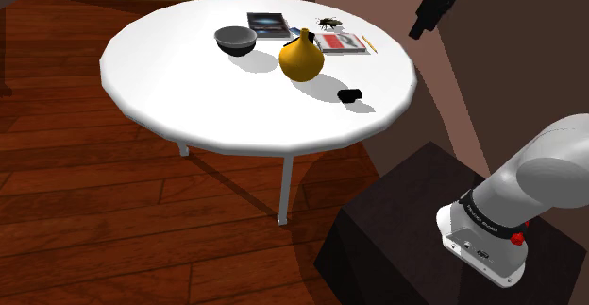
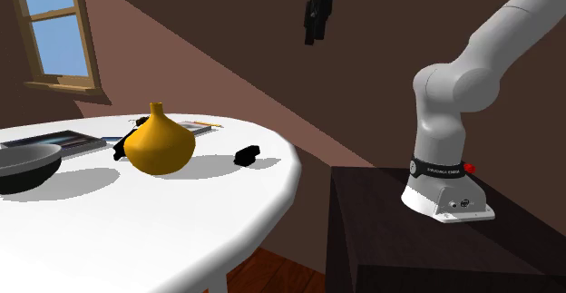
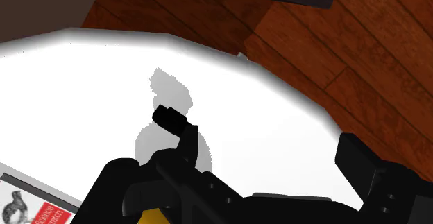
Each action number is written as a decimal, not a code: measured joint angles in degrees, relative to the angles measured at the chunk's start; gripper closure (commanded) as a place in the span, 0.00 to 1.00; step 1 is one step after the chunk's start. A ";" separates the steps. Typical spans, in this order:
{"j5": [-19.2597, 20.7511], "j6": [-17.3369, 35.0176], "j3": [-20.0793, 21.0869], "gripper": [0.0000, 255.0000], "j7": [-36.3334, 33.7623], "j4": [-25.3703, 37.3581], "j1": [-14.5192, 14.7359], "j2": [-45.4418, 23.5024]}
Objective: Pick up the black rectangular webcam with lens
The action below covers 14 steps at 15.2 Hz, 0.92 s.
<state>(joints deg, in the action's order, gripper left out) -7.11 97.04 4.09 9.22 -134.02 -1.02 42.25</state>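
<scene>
Round white worktop (image 1: 179,105): the black webcam (image 1: 351,94) lies near the edge facing the stand (image 1: 396,228), just clear of a yellow vase (image 1: 301,58). A bowl (image 1: 236,41), book (image 1: 267,23) and magazine (image 1: 342,42) sit beyond. The claw (image 1: 427,18) hangs high above, fingers apart, empty.

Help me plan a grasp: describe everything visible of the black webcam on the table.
The webcam is small, plain black and blocky, its lens too small to make out. It lies on the white round table, near the edge facing the stand, apart from the yellow vase. Only the table touches it.
</scene>
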 measured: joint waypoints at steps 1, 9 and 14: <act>0.00 0.00 0.00 0.00 0.00 0.00 0.00 0.00; 3.20 10.31 -3.75 0.00 12.06 -2.98 0.80 -9.92; 4.91 18.14 -5.75 0.00 20.03 -3.83 1.39 -18.48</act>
<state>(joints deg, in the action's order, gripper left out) -2.20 115.17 -1.66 29.25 -137.85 0.37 23.77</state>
